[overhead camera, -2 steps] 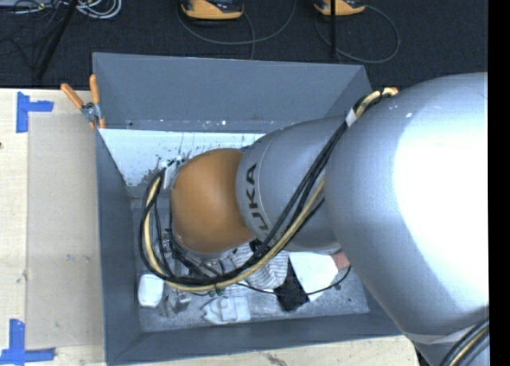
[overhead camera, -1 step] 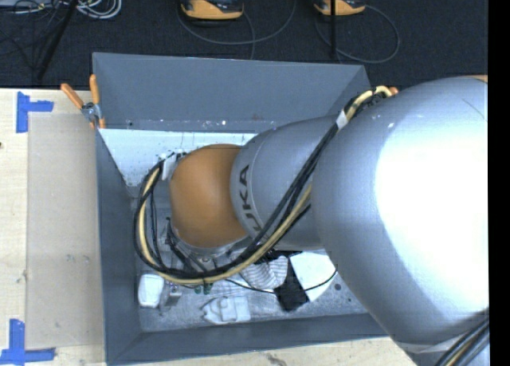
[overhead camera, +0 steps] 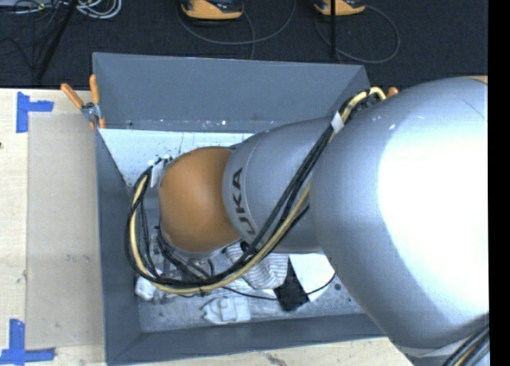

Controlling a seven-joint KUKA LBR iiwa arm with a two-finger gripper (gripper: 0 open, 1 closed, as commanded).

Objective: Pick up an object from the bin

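Observation:
Part of my gripper [overhead camera: 172,263] shows as dark metal just under the arm's orange dome, low over the bin's front left area. A white cloth with a grey check pattern [overhead camera: 261,270] lies crumpled right beside it. A small white lump [overhead camera: 224,308] rests on the bin floor in front of it, and another white piece [overhead camera: 147,287] sits at its left. What lies straight under the gripper is hidden by the dome.
A black angular object [overhead camera: 291,296] lies on a white flat sheet [overhead camera: 315,272] at the front right. The big silver arm and its looping cables cover the bin's middle and right. The bin's walls stand close on the left and front.

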